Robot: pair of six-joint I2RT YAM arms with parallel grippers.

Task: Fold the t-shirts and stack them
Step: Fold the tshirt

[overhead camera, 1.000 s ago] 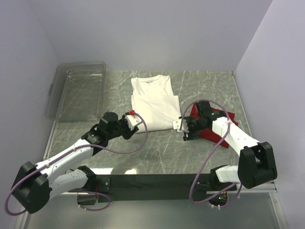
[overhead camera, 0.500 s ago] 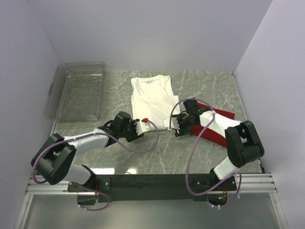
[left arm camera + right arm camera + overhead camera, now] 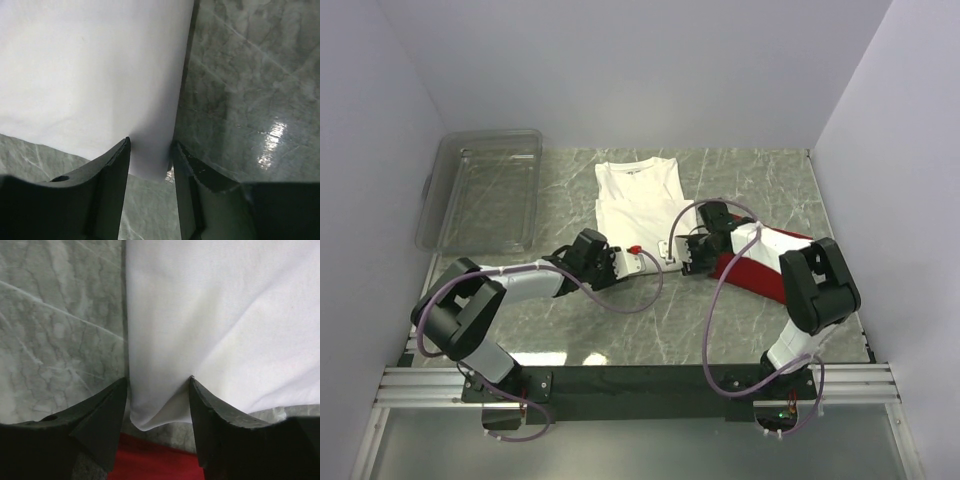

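The white t-shirt (image 3: 635, 200) lies folded flat at the table's middle, collar toward the back wall; its chest print does not show. My left gripper (image 3: 644, 260) reaches in from the left at the shirt's near edge. In the left wrist view its jaws stand open either side of a corner of the white t-shirt (image 3: 90, 65). My right gripper (image 3: 667, 250) comes in from the right, open around another corner of the white t-shirt (image 3: 215, 305). The red t-shirt (image 3: 760, 272) lies flat under the right arm, and a strip of that red t-shirt (image 3: 150, 462) shows below the right gripper's jaws.
A clear plastic bin (image 3: 485, 190) stands at the back left. The grey marble table (image 3: 670, 320) runs to white walls on three sides. Both arms' cables loop over the table in front of the shirt.
Both grippers have closed in on the white shirt's near edge, the left moving right and the right moving left. They now sit close together over its corners.
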